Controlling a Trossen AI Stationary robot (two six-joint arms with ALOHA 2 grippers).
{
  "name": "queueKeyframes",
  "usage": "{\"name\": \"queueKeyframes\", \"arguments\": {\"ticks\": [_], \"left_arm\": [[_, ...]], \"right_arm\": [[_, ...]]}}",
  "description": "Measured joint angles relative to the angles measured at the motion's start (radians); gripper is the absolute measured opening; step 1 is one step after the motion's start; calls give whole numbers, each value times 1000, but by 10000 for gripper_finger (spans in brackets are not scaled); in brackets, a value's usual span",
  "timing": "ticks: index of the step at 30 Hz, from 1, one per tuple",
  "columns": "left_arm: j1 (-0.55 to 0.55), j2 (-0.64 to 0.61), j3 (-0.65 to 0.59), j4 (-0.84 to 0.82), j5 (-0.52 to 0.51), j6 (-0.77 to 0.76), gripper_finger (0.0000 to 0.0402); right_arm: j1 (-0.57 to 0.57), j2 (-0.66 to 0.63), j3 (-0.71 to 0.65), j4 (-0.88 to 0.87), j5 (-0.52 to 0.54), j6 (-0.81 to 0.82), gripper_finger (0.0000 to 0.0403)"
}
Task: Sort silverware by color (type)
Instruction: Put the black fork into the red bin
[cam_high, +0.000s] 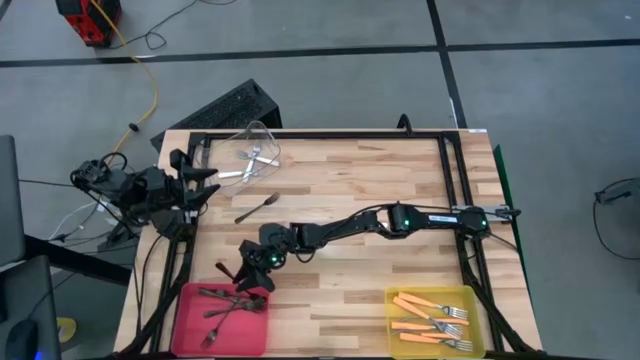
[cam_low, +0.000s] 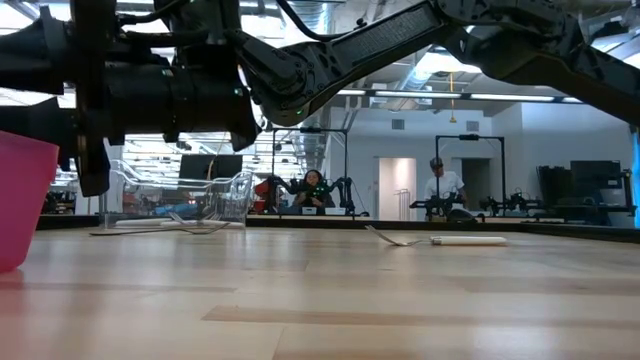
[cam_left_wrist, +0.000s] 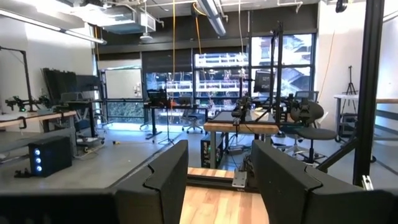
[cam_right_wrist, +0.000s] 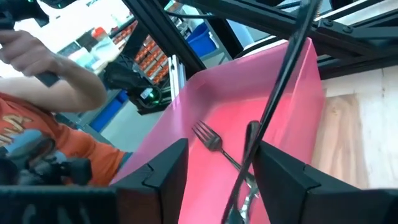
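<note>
From straight overhead we look down on the whole bench (cam_high: 340, 200) and both arms, while our low camera sits at the bench's surface and faces level across it into the room. The left wrist camera looks out past its fingers (cam_left_wrist: 168, 180) over the bench edge into the room. The right wrist camera looks down at close range into the pink bin (cam_right_wrist: 298, 81), which the overhead and low views also catch.

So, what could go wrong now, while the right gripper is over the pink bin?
The right gripper, open above the pink bin, has a dark fork between its fingers; the fork may catch on the rim and fall outside. The lone dark fork on the table lies near the parked left gripper, so reaching it risks arm contact.
</note>
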Motion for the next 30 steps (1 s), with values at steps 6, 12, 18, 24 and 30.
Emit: {"name": "queueKeyframes", "arguments": {"ticks": [6,12,18,24,30], "left_arm": [[0,0,0,-44,0,-33,164],[0,0,0,-54,0,-48,164],[0,0,0,-54,0,-48,164],[0,0,0,-64,0,-55,164],[0,0,0,-127,-3,-110,165]], "right_arm": [[0,-1,0,-76,0,-90,193],[-1,-1,0,-123,-2,-133,195],[-1,-2,0,-119,0,-136,195],[-14,-11,0,-131,-7,-135,192],[-77,-96,1,-154,-93,-134,192]]}}
